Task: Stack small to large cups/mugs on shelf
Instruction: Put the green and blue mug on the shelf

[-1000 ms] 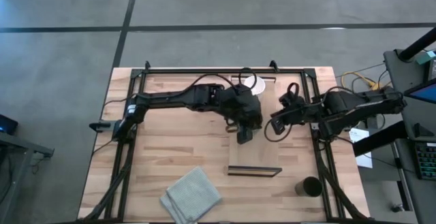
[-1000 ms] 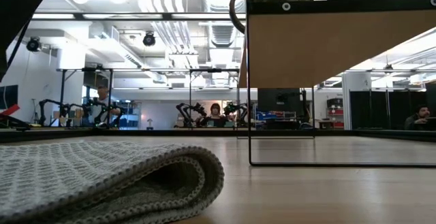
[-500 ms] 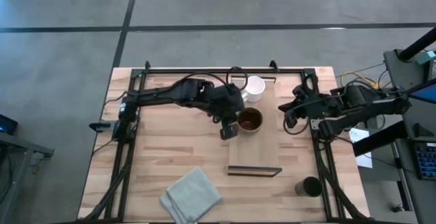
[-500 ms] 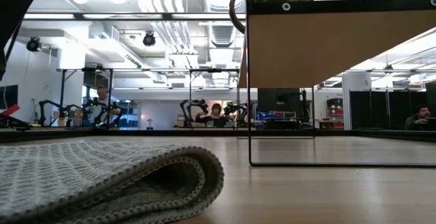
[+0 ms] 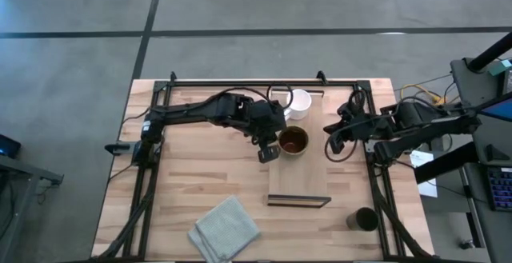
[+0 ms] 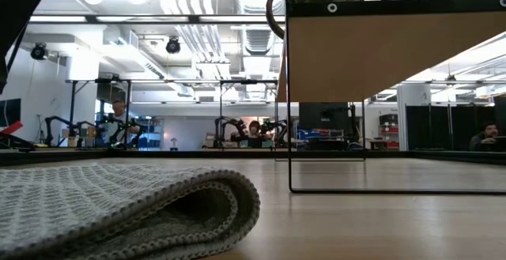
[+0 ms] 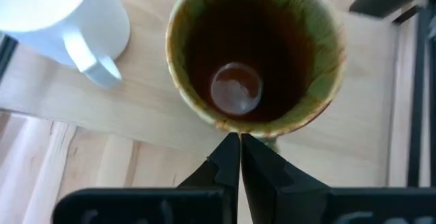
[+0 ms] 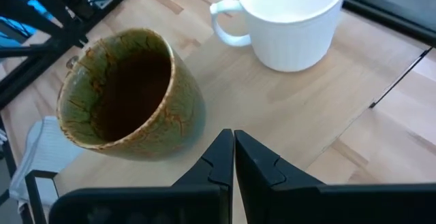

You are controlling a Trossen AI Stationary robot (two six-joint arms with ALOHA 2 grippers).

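The shelf (image 5: 302,179) is a long light-wood board on a dark frame, raised above the table (image 6: 364,50). The olive-brown mug (image 5: 294,141) stands upright on it, brown inside, with its handle toward the table's left. The white handled mug (image 5: 299,101) stands upright on the shelf's far end. The dark handleless cup (image 5: 364,219) stands on the tabletop at the near right. My left gripper (image 5: 268,153) is shut, just left of the olive mug. My right gripper (image 5: 330,141) is shut and empty, off the shelf's right edge, pointing at the mugs (image 8: 233,137). My left gripper's shut fingertips (image 7: 231,149) come from the table's left and stand right at the olive mug's rim (image 7: 225,123), beside its handle. I cannot tell whether they touch it. The mug stands upright on the shelf.
A folded grey cloth (image 5: 224,229) lies on the table near the front edge, left of the shelf, and fills the low view's foreground (image 6: 118,205). A dark frame (image 5: 240,83) runs along the table's far and side edges. People show in the room beyond (image 6: 253,130).
My left gripper has drawn back from over the olive mug toward the table's left, uncovering it, and then kept still. The mug has stayed upright in its place on the shelf. My right gripper has pulled a little toward the right edge and come partway back.
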